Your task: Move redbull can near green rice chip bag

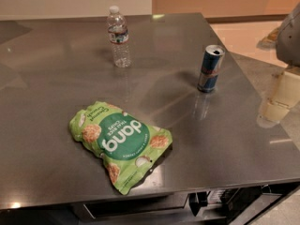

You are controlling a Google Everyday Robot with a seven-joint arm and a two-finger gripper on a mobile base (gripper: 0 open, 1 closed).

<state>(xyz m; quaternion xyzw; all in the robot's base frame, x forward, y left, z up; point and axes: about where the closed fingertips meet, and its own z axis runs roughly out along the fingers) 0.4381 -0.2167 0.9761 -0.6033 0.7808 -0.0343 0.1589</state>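
The redbull can (211,68) stands upright on the steel table (56,93), right of the middle, blue and silver with an open silver top. The green rice chip bag (119,142) lies flat near the table's front edge, left of the middle, its "dang" lettering upside down to me. The can is well apart from the bag, up and to the right of it. My gripper (277,100) shows as a cream-coloured part at the right edge of the view, right of the can and not touching it. It holds nothing that I can see.
A clear plastic water bottle (119,37) stands upright at the back of the table, left of the can. The table's right edge runs diagonally just past the can. A grey part of my arm (289,34) is at the upper right. Dark equipment sits under the front edge.
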